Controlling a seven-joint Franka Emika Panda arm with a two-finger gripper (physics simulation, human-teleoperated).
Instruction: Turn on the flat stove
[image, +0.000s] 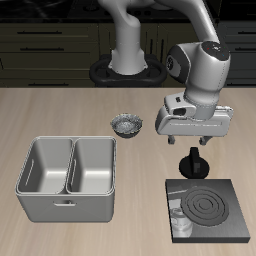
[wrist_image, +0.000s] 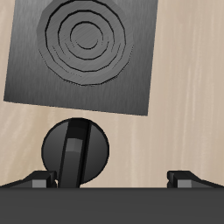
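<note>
Your gripper (image: 193, 142) hangs over the table w/ jaws spread apart, holding nothing. The flat stove (image: 208, 208) lies near the table's front edge, approx. at 6 o'clock from the gripper in the exterior view, rings grey, so I judge it is not on yet. Its knob I can see clearly; it is the black round piece with a raised bar just behind the stove plate. The knob stands between gripper and stove plate, just under the fingers. Risk: if you descend straight, the fingers may hit this knob. Also the grey double tray (image: 68, 178) is near, approx. 9 o'clock from the stove.
</note>
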